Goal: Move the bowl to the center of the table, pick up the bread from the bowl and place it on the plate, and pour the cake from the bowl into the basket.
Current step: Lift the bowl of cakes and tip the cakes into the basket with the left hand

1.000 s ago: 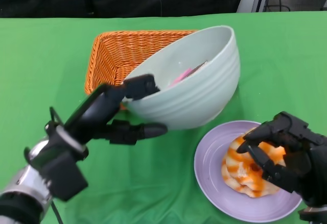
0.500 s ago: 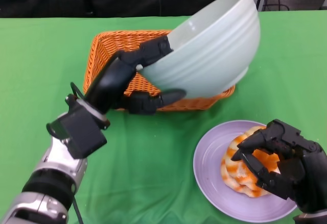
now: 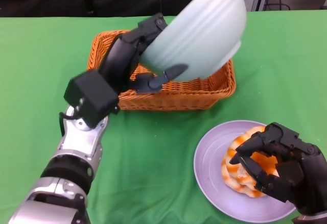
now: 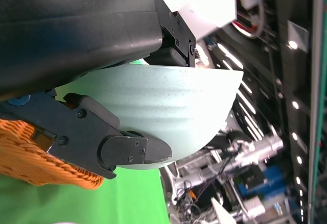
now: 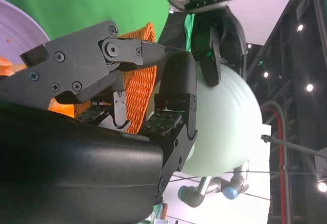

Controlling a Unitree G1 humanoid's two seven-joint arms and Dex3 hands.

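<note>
My left hand (image 3: 138,55) grips the rim of the pale green bowl (image 3: 202,32) and holds it tipped steeply over the orange wicker basket (image 3: 168,94); its opening faces away, so the cake is hidden. The left wrist view shows the bowl (image 4: 168,106) clamped between my fingers (image 4: 102,145) above the basket (image 4: 36,155). The orange-and-white bread (image 3: 242,175) lies on the purple plate (image 3: 212,168) at the lower right. My right hand (image 3: 278,165) hovers over the bread, fingers curled; I cannot tell whether it still touches it. The right wrist view shows the bowl (image 5: 230,117) beyond my fingers (image 5: 176,101).
A green cloth (image 3: 46,71) covers the table. The basket stands at the middle back, the plate near the front right edge. Dark equipment and cables lie behind the table's far edge.
My left hand has lifted the bowl up and back over the basket, tipping it from half upright to about on its side. The right hand has stayed over the bread on the plate.
</note>
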